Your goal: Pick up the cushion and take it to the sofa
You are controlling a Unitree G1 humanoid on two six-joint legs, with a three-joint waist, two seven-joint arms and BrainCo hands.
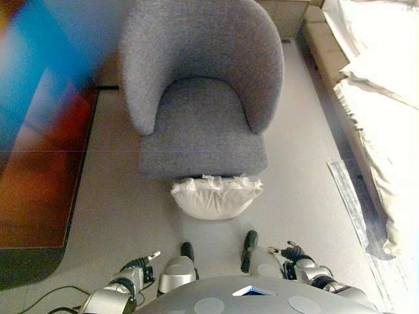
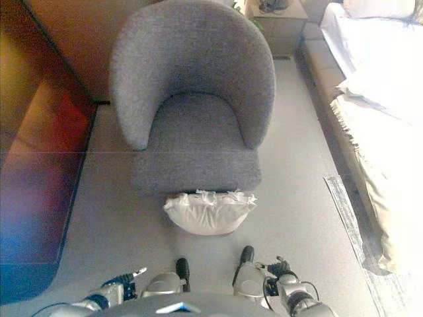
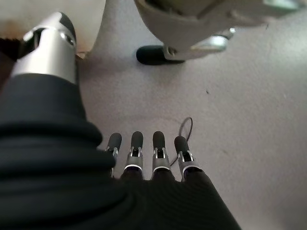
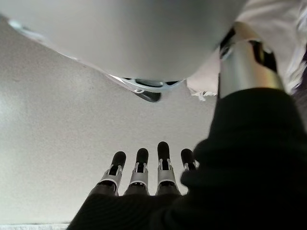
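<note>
Lying on the grey floor [image 1: 118, 216], the white, puffy fabric cushion [image 1: 214, 196] sits right against the front edge of the grey upholstered tub armchair [image 1: 200, 91], touching its base, straight ahead of the robot. Looks soft and light, squashy, with a crinkled seam along its top edge; probably sags if pinched at one corner, so best taken from both ends, one hand each side, squeezing inward. Cloth surface should not be slippery; nothing fragile. Left hand [image 1: 139, 268] low at the robot's left side, fingers [image 3: 136, 155] straight and relaxed, holding nothing. Right hand [image 1: 298, 256] low on the other side, fingers [image 4: 140, 170] likewise extended, empty. Both well apart from the cushion. Pale beige bed [image 1: 380, 118] runs along the right. No readable labels, brands or writing anywhere.
</note>
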